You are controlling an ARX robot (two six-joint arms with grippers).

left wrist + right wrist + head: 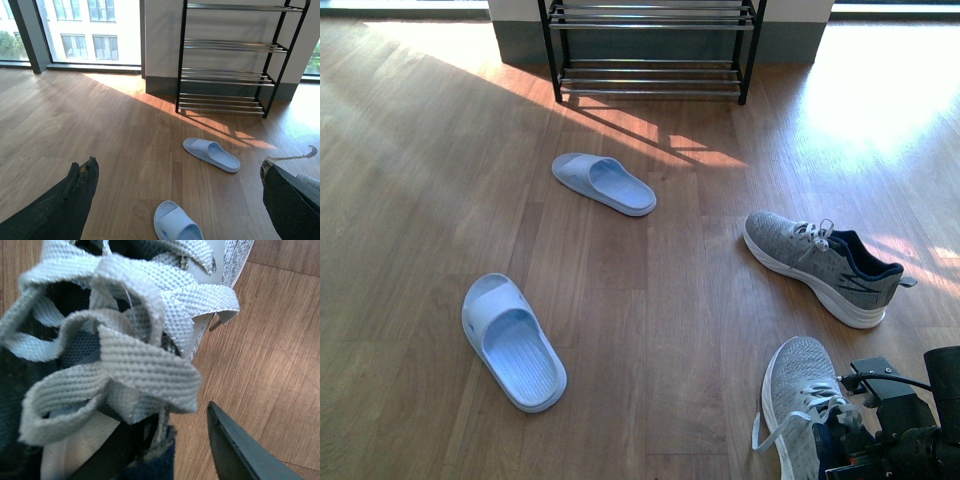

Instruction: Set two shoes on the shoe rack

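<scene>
The shoe rack (650, 45) stands against the far wall, its chrome bars bare. Two pale blue slides lie on the floor, one near the rack (605, 183) and one closer at the left (512, 341). A grey sneaker (820, 265) lies at the right. A second grey sneaker (798, 395) lies at the bottom right, with my right gripper (845, 445) closing at its laces. In the right wrist view the pale laces (115, 350) fill the frame and one finger (240, 450) stands beside the shoe; the other is hidden. My left gripper (178, 162) hangs open and empty.
Wooden floor all round, with bright sun patches in front of the rack (230, 75) and at the right. Large windows run along the far wall at the left. The far slide (211, 154) lies between the rack and the near slide.
</scene>
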